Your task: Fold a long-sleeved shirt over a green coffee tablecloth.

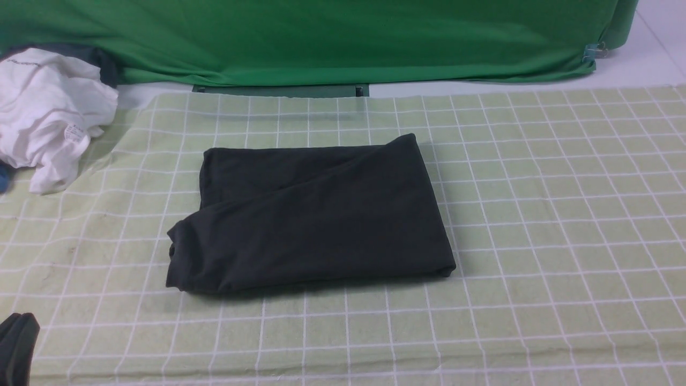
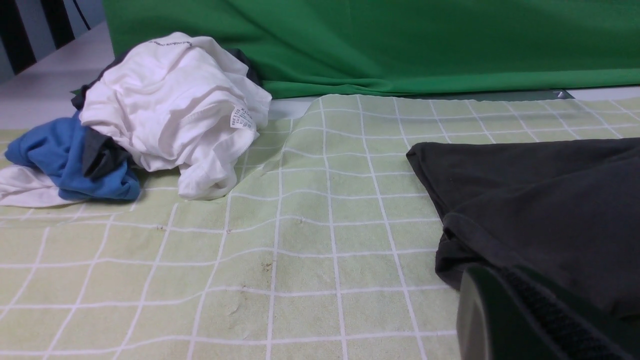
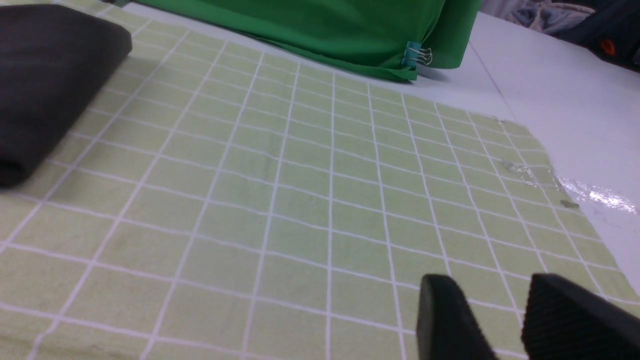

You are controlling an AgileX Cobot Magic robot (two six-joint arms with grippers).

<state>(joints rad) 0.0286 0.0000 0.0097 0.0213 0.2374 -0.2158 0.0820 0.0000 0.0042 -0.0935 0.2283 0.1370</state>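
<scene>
The long-sleeved shirt (image 1: 311, 214) lies folded into a black rectangle in the middle of the green coffee tablecloth (image 1: 536, 214), with no logo or label showing. My left gripper (image 1: 19, 343) is raised at the near left corner, apart from the shirt. In the left wrist view the left gripper (image 2: 495, 277) is shut with nothing in it, just short of the shirt's (image 2: 540, 200) near corner. My right gripper (image 3: 492, 295) is open over bare tablecloth (image 3: 280, 200), well to the right of the shirt (image 3: 45, 75). It is outside the front view.
A crumpled white garment (image 1: 48, 107) lies at the far left on a blue one (image 2: 60, 155). Plain deep-green fabric (image 1: 343, 37) hangs across the back, held by a binder clip (image 3: 417, 55). Bare white table (image 3: 560, 100) with tape (image 3: 590, 192) borders the cloth's right edge.
</scene>
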